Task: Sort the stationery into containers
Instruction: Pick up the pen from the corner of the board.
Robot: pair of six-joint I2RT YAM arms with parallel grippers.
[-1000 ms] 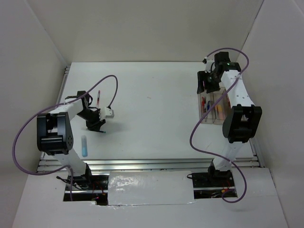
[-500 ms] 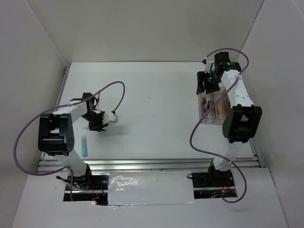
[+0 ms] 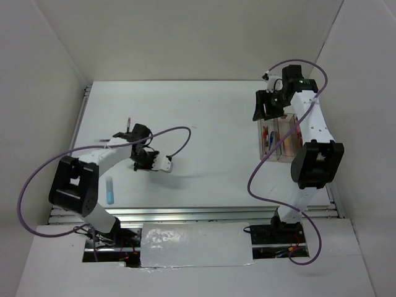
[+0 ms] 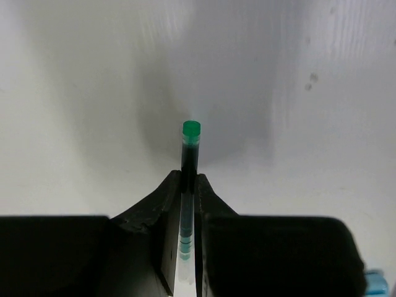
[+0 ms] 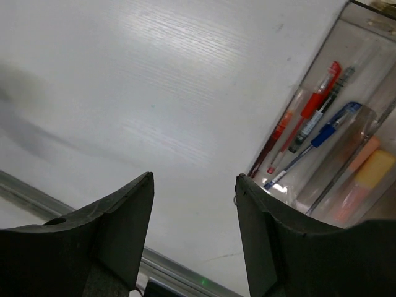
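My left gripper (image 4: 190, 180) is shut on a thin dark pen with a green end (image 4: 191, 131), held just above the white table; in the top view this gripper (image 3: 147, 163) is left of the table's middle. A thin red pen (image 3: 128, 122) lies behind it and a light-blue marker (image 3: 110, 190) lies near the front left edge. The clear bins (image 3: 278, 139) stand at the right. Red, dark and blue pens (image 5: 315, 117) lie in one bin, orange and yellow markers (image 5: 365, 170) in the one beside it. My right gripper (image 5: 193, 185) is open and empty, above the bins' far end (image 3: 266, 106).
A metal rail (image 3: 185, 213) runs along the table's front edge and another (image 3: 83, 105) along the left side. White walls enclose the table. Purple cables (image 3: 170, 139) loop from both arms.
My left gripper has moved right and slightly nearer, away from the red pen, with the green-ended pen in it. My right gripper has shifted only slightly.
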